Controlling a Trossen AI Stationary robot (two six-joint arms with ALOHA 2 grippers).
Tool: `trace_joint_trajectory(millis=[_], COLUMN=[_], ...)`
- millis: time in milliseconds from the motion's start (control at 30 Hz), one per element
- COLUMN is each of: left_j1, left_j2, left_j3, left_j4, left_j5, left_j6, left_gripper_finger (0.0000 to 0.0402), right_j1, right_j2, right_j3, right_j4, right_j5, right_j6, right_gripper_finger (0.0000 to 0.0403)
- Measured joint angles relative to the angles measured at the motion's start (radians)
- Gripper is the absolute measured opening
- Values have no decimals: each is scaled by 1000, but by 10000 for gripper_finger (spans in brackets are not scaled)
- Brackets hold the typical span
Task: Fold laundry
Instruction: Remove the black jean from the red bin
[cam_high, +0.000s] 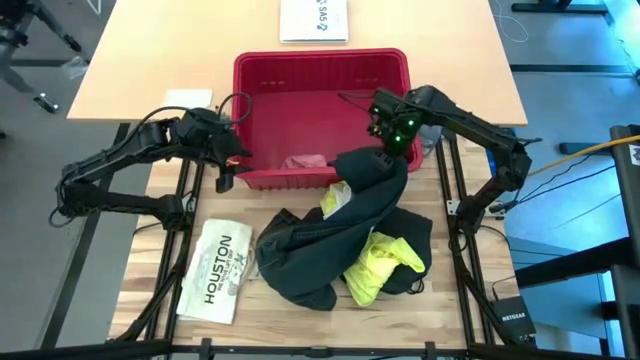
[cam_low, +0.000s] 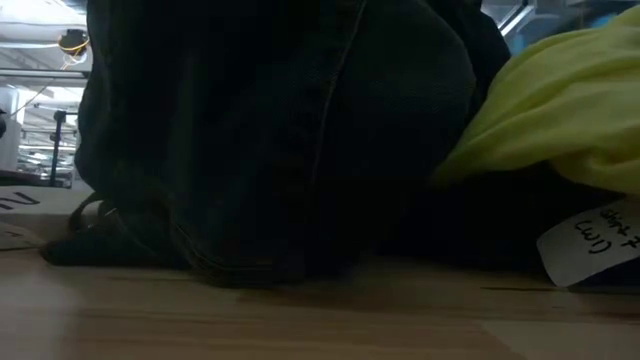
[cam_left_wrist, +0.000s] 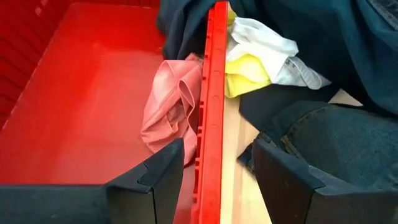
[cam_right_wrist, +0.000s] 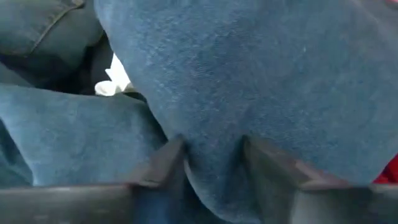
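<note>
The dark trousers (cam_high: 320, 240) lie heaped on the table, and their upper part drapes over the front right rim of the red basket (cam_high: 320, 62). The yellow T-shirt (cam_high: 380, 265) shows among their folds. A pink cloth (cam_left_wrist: 171, 106) lies inside the basket against its front wall. A white cloth (cam_left_wrist: 267, 40) is tucked beside the yellow one. My right gripper (cam_high: 385, 150) is over the draped trousers, closing on them. My left gripper (cam_left_wrist: 214, 180) stands open at the basket's front left, one finger on either side of the front wall (cam_left_wrist: 211, 112), touching nothing that shows. My right gripper has a bulging fold of the trousers (cam_right_wrist: 214, 134) between its two fingers (cam_right_wrist: 168, 158), coming steeply from above. How many layers it has cannot be told. The trousers hang over the basket's rim below it, and their lower part rests on the table.
A flat white item printed "HOUSTON" (cam_high: 215, 270) lies at the near left. A white sheet (cam_high: 313, 20) sits at the far edge, another pale item (cam_high: 188, 98) left of the basket. In the low view the trousers (cam_low: 280, 130) and the T-shirt (cam_low: 570, 100) fill the frame.
</note>
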Motion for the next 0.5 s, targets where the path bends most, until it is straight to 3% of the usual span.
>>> trace_joint_trajectory(millis=[100,133,267,500], left_j1=[0,0,0,1], left_j2=[-6,-8,-12,-13], left_j3=[0,0,0,0], left_j4=[3,5,24,48], left_j5=[-6,-7,-15,-33], left_j6=[-6,-6,-6,-12], left_gripper_finger=[182,182,182,182], right_j1=[19,27,46,160], right_j2=[-11,-16,-22,-22], right_j3=[18,32,117,383], right_j4=[24,31,47,109], right_j5=[14,23,45,46], right_j6=[-4,-5,26,64], right_gripper_finger=[34,20,7,3])
